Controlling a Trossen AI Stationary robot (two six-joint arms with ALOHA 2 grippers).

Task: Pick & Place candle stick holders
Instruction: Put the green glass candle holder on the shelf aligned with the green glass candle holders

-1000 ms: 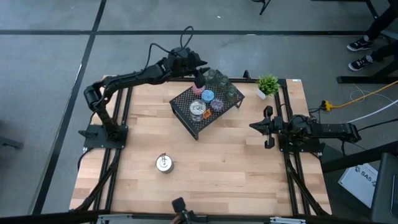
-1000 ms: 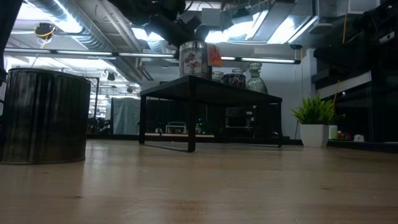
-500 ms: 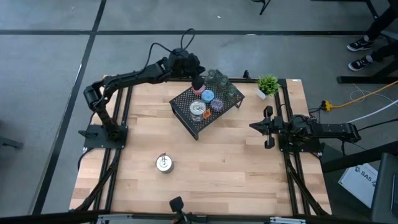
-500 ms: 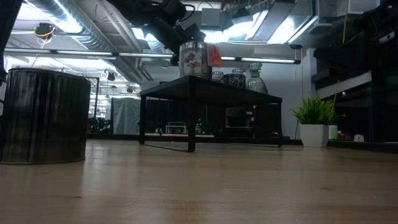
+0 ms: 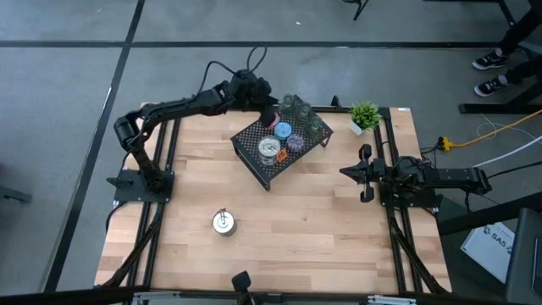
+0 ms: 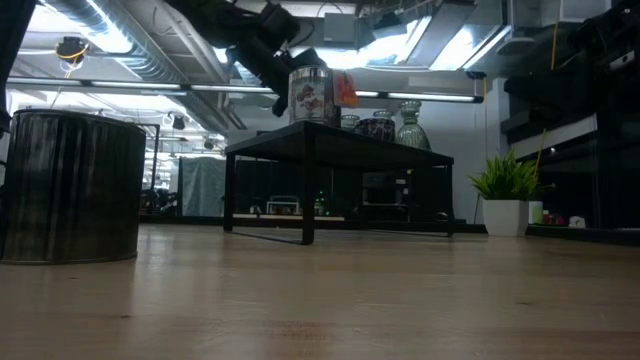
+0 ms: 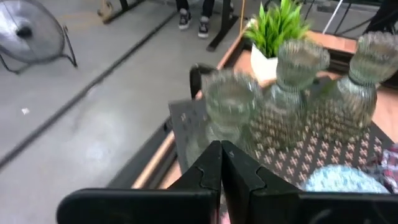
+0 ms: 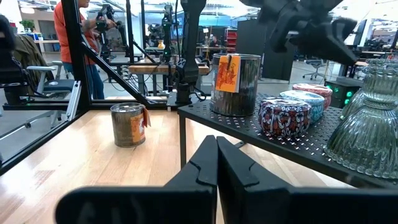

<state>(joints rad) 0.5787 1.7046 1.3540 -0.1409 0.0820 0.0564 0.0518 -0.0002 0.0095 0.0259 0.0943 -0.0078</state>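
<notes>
Tabletop (image 5: 296,229) of pale wood is carrying a black mesh rack (image 5: 254,148) near its far edge, where most of the candle stick holders are crowding together.

The left arm is reaching across to the rack's far corner. Its left claw (image 5: 269,103) has been narrowing over the past second and is now pressing its fingers fully together, having drawn back a little toward the rack's edge. In the left wrist view the fingers are meeting tip to tip with nothing clearly between them, so the closing is looking more like a missed or rim-thin grab than a secure pick. That suggests no holder is leaving the rack yet.

The right claw (image 5: 345,172) is waiting at the right side of the tabletop, likewise shut and empty.

Three green glass holders (image 5: 296,106) are standing at the rack's back, just beyond the left claw. A silver holder (image 5: 268,150), a blue holder (image 5: 283,130) and a purple holder (image 5: 295,142) are sitting close together mid-rack. A second silver holder (image 5: 223,222) is standing alone on the tabletop, well apart from the rack. A small potted plant (image 5: 365,114) is sitting at the far right corner.

The pink holder is hard to make out, as the left claw is covering the spot beside the blue one. Whether the fingers are touching it cannot be told.
</notes>
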